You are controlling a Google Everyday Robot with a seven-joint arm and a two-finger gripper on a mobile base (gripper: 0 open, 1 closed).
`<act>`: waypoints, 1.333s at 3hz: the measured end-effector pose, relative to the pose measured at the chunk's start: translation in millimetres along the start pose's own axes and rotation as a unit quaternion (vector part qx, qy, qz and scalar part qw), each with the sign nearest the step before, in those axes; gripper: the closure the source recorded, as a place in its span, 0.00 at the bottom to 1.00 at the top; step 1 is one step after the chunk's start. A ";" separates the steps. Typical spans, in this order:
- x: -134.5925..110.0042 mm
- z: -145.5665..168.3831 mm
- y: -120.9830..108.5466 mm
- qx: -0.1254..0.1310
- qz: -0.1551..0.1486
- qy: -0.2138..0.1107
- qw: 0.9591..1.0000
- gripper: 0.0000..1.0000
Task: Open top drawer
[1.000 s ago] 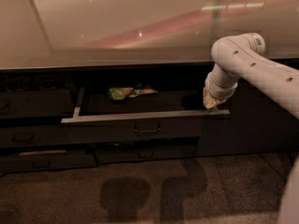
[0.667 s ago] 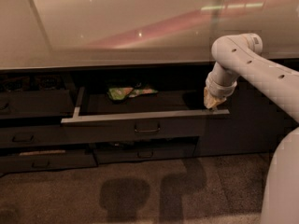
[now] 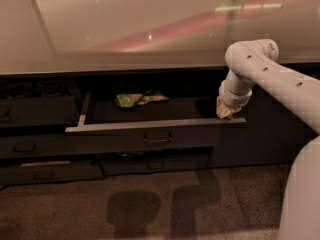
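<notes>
The top drawer is a wide dark-grey drawer under the pale countertop. It stands pulled out, with a small dark loop handle at the centre of its front and a grey top rim. A green and yellow packet lies inside it toward the back. My gripper hangs from the white arm at the drawer's right end, just behind the front rim and reaching down into the drawer.
A pale countertop overhangs the cabinets. Shallower dark drawers sit left and below, one slightly ajar at the bottom left. A plain dark cabinet door is right of the drawer. My white arm fills the right edge. Carpet floor lies in front.
The gripper has stayed at the drawer's right end. The drawer's position looks unchanged. More of the white arm shows at the right edge.
</notes>
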State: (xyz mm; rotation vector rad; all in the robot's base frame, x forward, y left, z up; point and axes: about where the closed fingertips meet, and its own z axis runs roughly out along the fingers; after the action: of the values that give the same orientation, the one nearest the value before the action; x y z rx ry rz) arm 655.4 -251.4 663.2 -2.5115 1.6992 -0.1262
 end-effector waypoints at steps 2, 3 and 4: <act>-11.0 -19.1 27.2 0.027 -0.039 -0.016 0.999 1.00; -17.5 -11.4 61.4 0.012 -0.058 -0.024 0.998 1.00; -17.5 -11.4 61.4 0.012 -0.058 -0.024 0.998 1.00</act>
State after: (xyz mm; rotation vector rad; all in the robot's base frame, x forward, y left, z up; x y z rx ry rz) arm 590.9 -258.3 666.1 -2.5733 1.5259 -0.0925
